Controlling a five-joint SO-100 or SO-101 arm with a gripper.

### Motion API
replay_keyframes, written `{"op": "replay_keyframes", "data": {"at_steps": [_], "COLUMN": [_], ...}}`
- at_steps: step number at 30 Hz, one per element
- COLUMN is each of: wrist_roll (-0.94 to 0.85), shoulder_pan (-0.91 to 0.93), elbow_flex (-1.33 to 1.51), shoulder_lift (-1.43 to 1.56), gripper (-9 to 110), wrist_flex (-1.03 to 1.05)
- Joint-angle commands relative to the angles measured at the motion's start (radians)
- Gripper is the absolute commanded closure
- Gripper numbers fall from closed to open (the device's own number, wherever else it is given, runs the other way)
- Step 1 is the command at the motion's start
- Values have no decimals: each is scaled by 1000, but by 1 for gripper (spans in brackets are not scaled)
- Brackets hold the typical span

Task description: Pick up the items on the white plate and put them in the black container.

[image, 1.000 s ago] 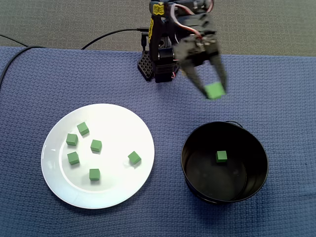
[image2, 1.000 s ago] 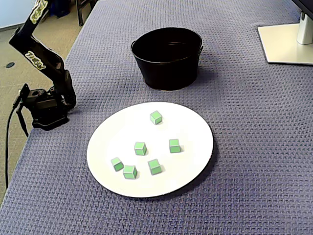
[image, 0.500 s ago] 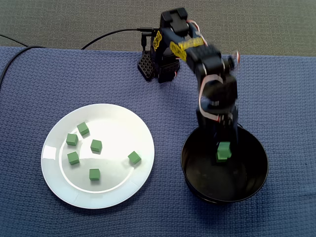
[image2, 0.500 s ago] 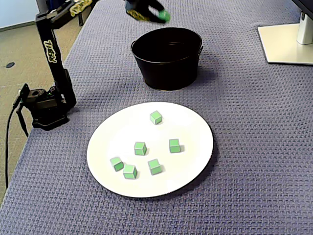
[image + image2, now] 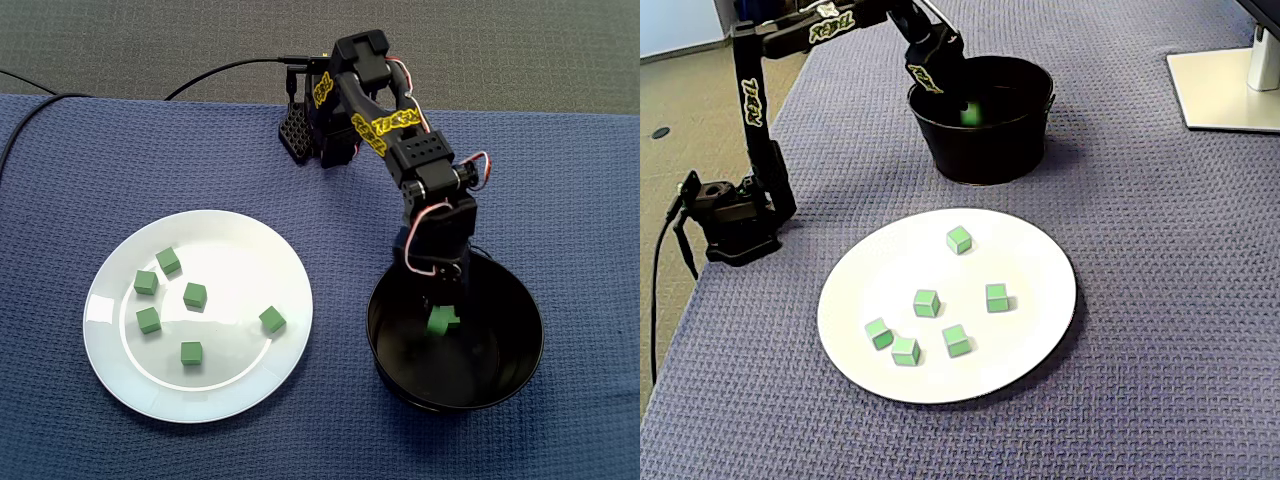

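In both fixed views the black arm reaches down into the black container [image 5: 520, 360] [image 5: 985, 150]. My gripper [image 5: 440, 303] [image 5: 962, 103] is inside its rim, opening to let go of a green cube [image 5: 438, 322] [image 5: 971, 115] at the fingertips. In the view from above, the wrist hides most of the fingers, and a second bit of green shows beside that cube. The white plate [image 5: 240, 250] [image 5: 1040, 250] carries several green cubes, among them one [image 5: 271, 320] nearest the container and one [image 5: 959, 239] on the plate's far side.
The arm's base [image 5: 310, 135] [image 5: 730, 215] stands at the edge of the blue woven cloth, with a black cable [image 5: 220, 72] trailing off. A white monitor foot [image 5: 1225, 85] sits at the cloth's far right corner.
The gripper carried the green cube from above the cloth to over the container, then lowered into it. The cubes on the plate have not moved.
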Motion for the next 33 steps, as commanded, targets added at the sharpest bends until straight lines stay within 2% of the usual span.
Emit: {"op": "replay_keyframes", "data": {"at_steps": [1, 5, 6, 10, 13, 17, 21, 26, 33], "wrist_roll": [-60, -158, -196, -430, -675, -997, -1212, -1310, -1330], "shoulder_pan": [40, 101, 124, 256, 408, 611, 736, 799, 798], "elbow_flex": [-12, -117, -137, -170, -201, -172, -106, -32, -72], "shoulder_lift": [183, 282, 307, 360, 327, 273, 235, 155, 11], "gripper": [82, 77, 73, 70, 69, 65, 65, 63, 59], "wrist_flex": [60, 172, 192, 242, 276, 216, 207, 199, 253]}}
